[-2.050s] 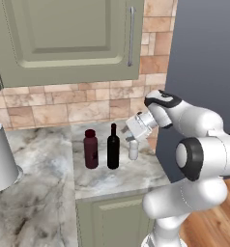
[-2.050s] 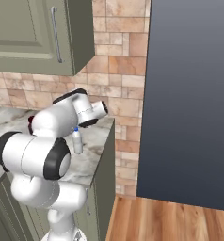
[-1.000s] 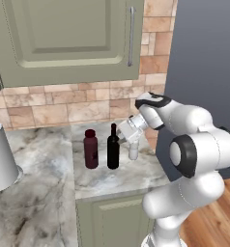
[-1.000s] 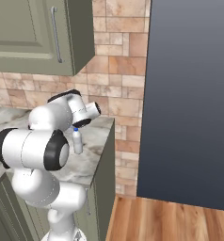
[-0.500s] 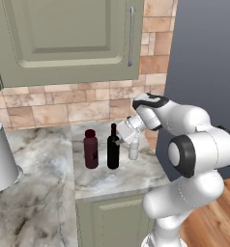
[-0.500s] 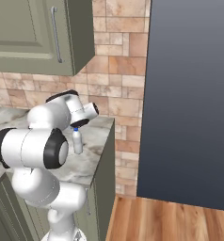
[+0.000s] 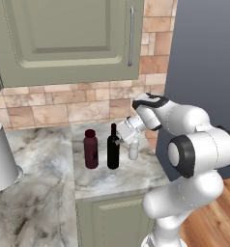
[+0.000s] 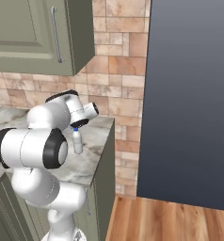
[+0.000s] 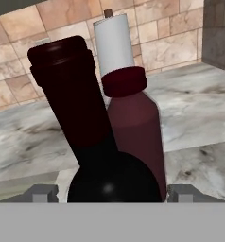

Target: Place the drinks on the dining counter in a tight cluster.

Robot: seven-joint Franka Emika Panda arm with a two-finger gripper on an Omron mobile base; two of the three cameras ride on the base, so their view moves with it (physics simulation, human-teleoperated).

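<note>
Three drinks stand on a marble counter against the brick wall: a stout maroon bottle, a tall black wine bottle and a small whitish bottle with a blue cap. My gripper reaches in from the right at the wine bottle's upper part. In the hand view the wine bottle sits between my fingertips with a small gap on each side, so the gripper is open around it. The maroon bottle stands just behind. The dining counter is out of view.
A white paper towel roll on a holder stands at the counter's far left. Green wall cabinets hang above the bottles. A tall dark panel closes off the right side, and the counter's right edge drops to a wooden floor.
The hand has shifted left from above the whitish bottle towards the wine bottle and has come level with its upper part. The bottles have not moved.
</note>
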